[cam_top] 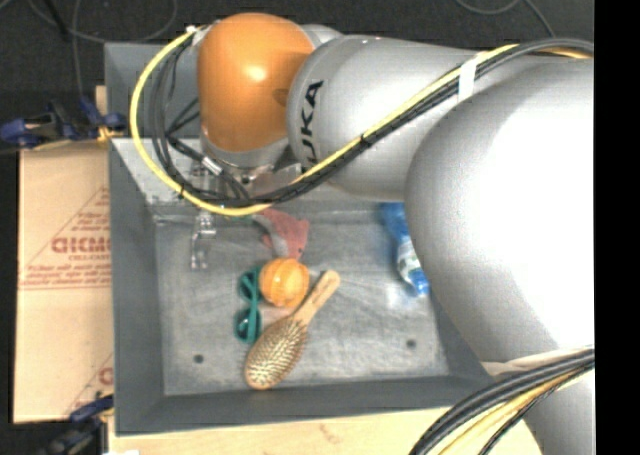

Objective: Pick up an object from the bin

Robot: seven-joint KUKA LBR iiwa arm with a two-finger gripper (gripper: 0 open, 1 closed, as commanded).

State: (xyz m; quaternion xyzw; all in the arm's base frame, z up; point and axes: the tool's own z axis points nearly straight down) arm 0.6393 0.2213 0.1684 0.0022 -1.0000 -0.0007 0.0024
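Note:
My gripper point(204, 235) hangs under the arm's orange cover, low over the back left part of the bin. A pink-red, flat-looking thing point(289, 232) lies just to its right, partly hidden by the arm. In front of that sits an orange ball point(285, 283). A teal green looped thing point(247, 306) lies against the ball's left side. A wooden hairbrush point(283, 340) lies aslant, its handle touching the ball's right side and its bristle head toward the front wall.
A blue bottle-like thing point(405, 251) lies by the right wall, half hidden under the arm. The arm covers the bin's back and right side. Bare floor shows at the front left and front right.

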